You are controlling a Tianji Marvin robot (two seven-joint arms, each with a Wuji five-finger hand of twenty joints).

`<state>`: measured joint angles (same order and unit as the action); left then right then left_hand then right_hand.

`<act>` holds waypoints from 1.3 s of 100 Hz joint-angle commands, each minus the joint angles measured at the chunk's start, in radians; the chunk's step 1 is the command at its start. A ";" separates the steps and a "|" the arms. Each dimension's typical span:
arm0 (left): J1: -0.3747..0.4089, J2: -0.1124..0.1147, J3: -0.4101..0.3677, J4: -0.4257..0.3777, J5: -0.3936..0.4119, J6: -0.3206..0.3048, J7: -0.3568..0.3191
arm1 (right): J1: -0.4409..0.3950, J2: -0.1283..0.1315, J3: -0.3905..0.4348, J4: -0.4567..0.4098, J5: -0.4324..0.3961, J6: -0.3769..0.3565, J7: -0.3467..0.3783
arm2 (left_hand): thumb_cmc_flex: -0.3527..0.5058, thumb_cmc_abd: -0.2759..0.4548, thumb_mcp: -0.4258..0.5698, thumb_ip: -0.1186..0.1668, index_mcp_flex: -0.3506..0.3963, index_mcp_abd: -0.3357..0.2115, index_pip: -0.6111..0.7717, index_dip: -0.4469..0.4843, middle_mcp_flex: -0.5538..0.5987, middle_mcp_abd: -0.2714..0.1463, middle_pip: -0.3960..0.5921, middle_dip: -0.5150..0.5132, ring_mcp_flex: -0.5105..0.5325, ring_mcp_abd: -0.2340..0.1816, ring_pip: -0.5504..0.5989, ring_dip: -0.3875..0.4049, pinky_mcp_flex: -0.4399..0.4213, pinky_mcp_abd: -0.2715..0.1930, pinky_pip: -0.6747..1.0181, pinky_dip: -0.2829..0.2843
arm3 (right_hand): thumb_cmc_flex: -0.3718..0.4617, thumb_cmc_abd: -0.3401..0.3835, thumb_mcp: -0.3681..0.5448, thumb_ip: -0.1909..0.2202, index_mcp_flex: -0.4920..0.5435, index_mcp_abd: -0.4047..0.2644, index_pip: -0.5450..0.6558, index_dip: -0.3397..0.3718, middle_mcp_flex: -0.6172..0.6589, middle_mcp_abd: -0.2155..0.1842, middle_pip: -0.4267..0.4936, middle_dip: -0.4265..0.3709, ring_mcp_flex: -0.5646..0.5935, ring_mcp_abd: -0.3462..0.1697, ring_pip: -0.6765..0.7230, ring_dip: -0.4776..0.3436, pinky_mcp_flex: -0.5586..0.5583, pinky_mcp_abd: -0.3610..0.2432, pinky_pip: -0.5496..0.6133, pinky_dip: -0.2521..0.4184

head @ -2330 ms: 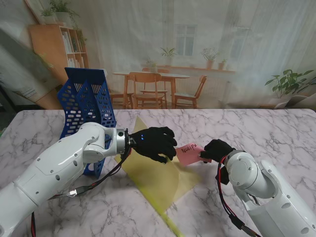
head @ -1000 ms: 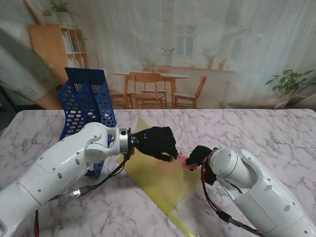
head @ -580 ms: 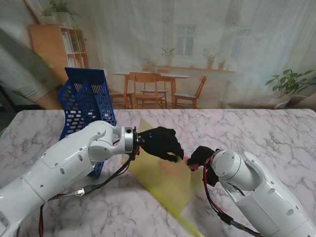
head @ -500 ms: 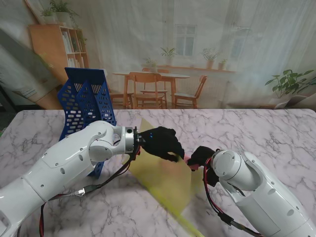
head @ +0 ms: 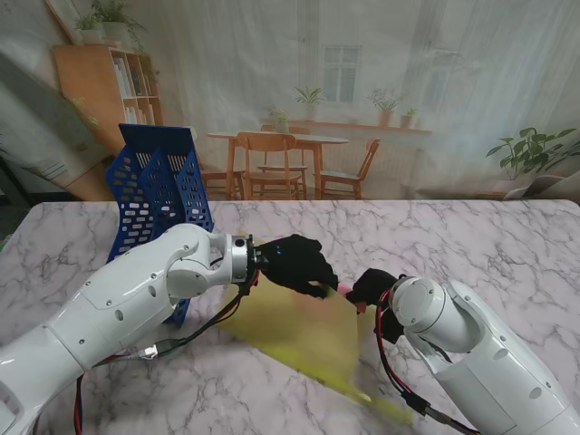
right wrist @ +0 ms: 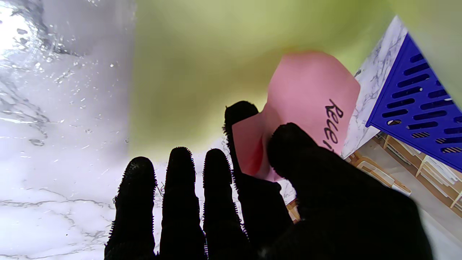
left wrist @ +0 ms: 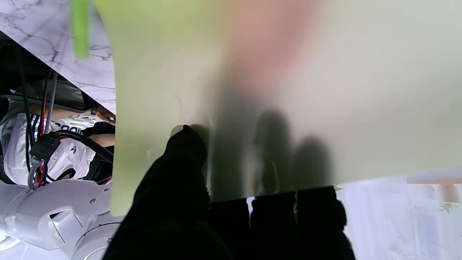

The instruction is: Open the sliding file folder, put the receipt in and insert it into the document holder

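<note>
Stand view, nearest to farthest. The two white arms enter from the bottom corners. Between them the yellow-green folder (head: 299,331) lies tilted across the marble table (head: 507,245), its nearest corner blurred close to the right arm. The left hand (head: 294,263) grips the folder's far edge. The right hand (head: 372,287) meets the folder's right edge, where only a sliver of the pink receipt (head: 347,288) shows. Farther off, at the left, the blue document holder (head: 154,190) stands upright behind the left arm, apart from the folder.

Left wrist view. The thumb (left wrist: 184,151) presses on one face of the translucent folder (left wrist: 151,72) while the other fingers show as dark shapes through the sheet, so this hand is closed on the folder in a pinch. A pink blur behind the sheet marks the receipt (left wrist: 267,39), a position the stand view reveals only by a sliver.

Right wrist view. The thumb and index finger (right wrist: 240,115) pinch the receipt (right wrist: 310,94), whose handwritten letters are legible; the remaining three fingers extend straight and hold nothing. The receipt's free end lies against the folder (right wrist: 202,65), but whether it is between the leaves cannot be told. The document holder (right wrist: 415,104) appears beyond.

Open tabletop extends to the right of the right arm and beyond the hands to the table's far edge.
</note>
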<state>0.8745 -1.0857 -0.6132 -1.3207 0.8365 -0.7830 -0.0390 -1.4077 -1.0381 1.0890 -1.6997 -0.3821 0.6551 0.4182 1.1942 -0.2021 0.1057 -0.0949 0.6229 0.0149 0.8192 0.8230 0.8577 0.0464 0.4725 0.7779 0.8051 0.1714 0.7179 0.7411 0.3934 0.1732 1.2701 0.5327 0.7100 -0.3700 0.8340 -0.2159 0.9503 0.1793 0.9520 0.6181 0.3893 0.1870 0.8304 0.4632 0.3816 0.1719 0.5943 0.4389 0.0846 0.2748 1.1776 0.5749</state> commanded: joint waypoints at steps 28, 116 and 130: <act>0.022 0.013 -0.034 -0.029 -0.065 0.008 -0.077 | -0.010 -0.005 0.006 -0.004 0.005 0.009 -0.010 | 0.097 0.041 0.337 -0.003 0.302 -0.014 0.334 0.027 -0.146 -0.035 -0.032 0.077 -0.171 -0.025 -0.168 0.103 -0.193 -0.020 -0.171 0.021 | 0.054 0.033 -0.005 0.007 -0.006 -0.032 0.026 0.009 0.012 0.013 0.037 0.008 0.022 0.008 0.044 0.005 0.010 -0.005 0.030 0.000; -0.037 -0.023 0.041 0.024 -0.016 -0.032 0.034 | 0.090 0.022 -0.052 0.023 0.121 0.069 0.107 | 0.097 0.083 0.265 0.015 0.288 -0.056 0.372 0.108 -0.135 -0.031 -0.070 0.003 -0.203 -0.042 -0.245 -0.042 -0.227 -0.023 -0.236 0.009 | 0.042 0.033 0.013 0.007 -0.003 -0.018 0.040 0.015 0.072 0.015 0.062 0.038 0.086 0.036 0.184 0.077 0.080 -0.030 0.184 0.057; -0.038 -0.025 0.045 0.027 -0.009 -0.031 0.042 | 0.122 0.028 -0.077 0.047 0.164 0.100 0.131 | 0.097 0.084 0.267 0.016 0.286 -0.055 0.375 0.111 -0.135 -0.031 -0.067 0.001 -0.204 -0.041 -0.240 -0.050 -0.227 -0.023 -0.235 0.009 | 0.045 0.039 0.013 0.008 -0.005 -0.004 0.042 0.017 0.071 0.019 0.061 0.040 0.085 0.038 0.189 0.080 0.079 -0.035 0.197 0.059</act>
<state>0.8421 -1.1052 -0.5724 -1.2966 0.8282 -0.8123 0.0169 -1.2935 -1.0099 1.0095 -1.6681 -0.2550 0.7295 0.5446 1.1745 -0.2632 0.2307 -0.1540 0.6968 0.0788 0.7976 0.7930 0.7464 0.0307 0.4019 0.7882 0.6303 0.1396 0.4747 0.7065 0.1811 0.1647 1.0553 0.5353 0.7102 -0.3684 0.8225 -0.2159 0.9500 0.1791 0.9531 0.6182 0.4406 0.1979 0.8520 0.4876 0.4464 0.1958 0.7219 0.5040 0.1570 0.2626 1.3347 0.6130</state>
